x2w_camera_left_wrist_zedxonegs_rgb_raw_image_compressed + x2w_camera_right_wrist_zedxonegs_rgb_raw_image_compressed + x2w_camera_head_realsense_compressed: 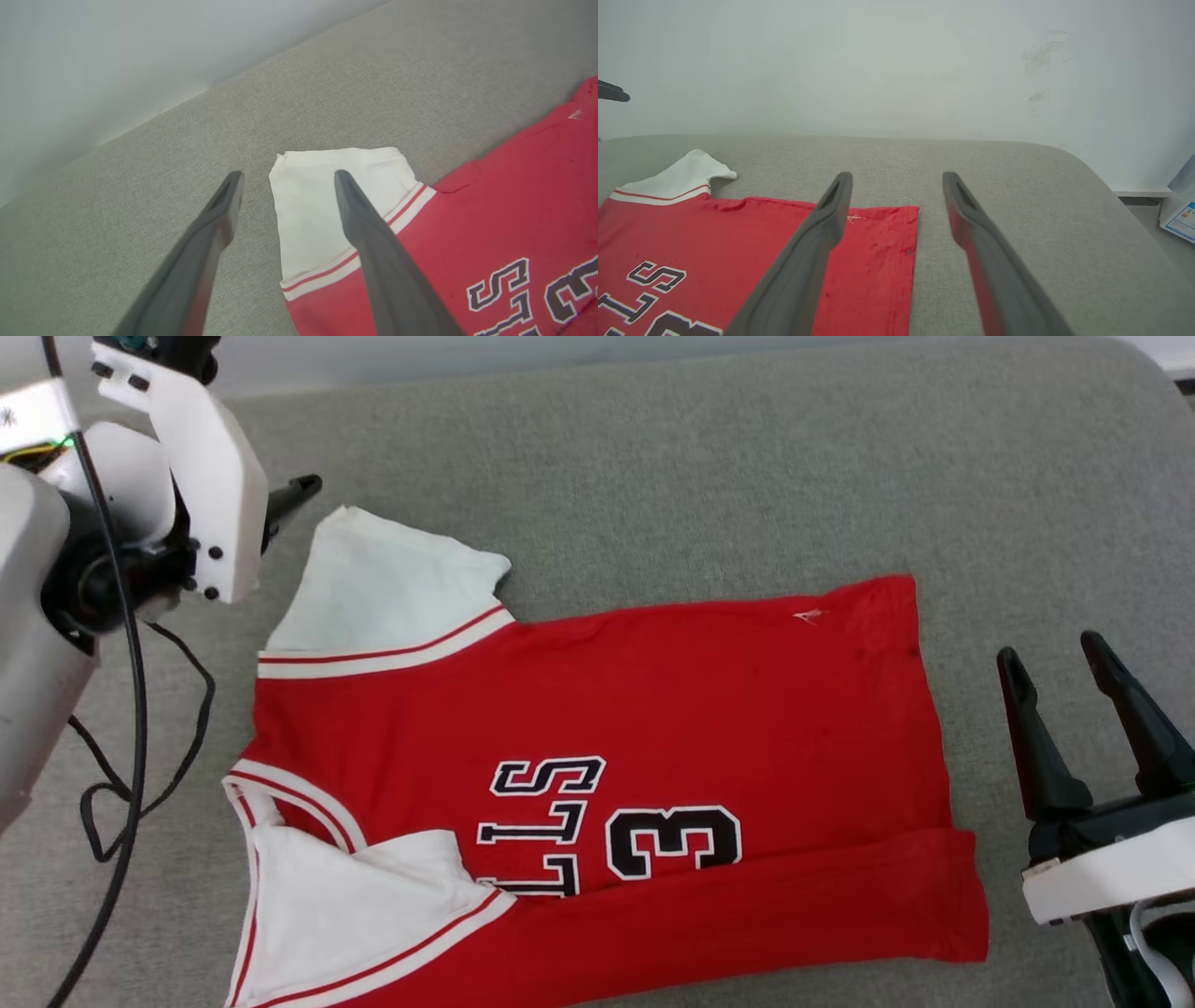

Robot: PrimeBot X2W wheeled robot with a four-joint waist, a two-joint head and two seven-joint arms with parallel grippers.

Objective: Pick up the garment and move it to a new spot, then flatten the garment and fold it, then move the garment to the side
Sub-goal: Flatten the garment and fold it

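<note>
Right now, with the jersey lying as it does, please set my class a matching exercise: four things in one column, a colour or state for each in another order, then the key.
Things
1. far sleeve
2. number 3
3. cushion
4. right gripper

Descriptions
A. grey
B. jaws open, beside the jersey, not touching it
C. white, with striped trim
D. black with a white outline

Pairs: 1-C, 2-D, 3-A, 4-B
</note>
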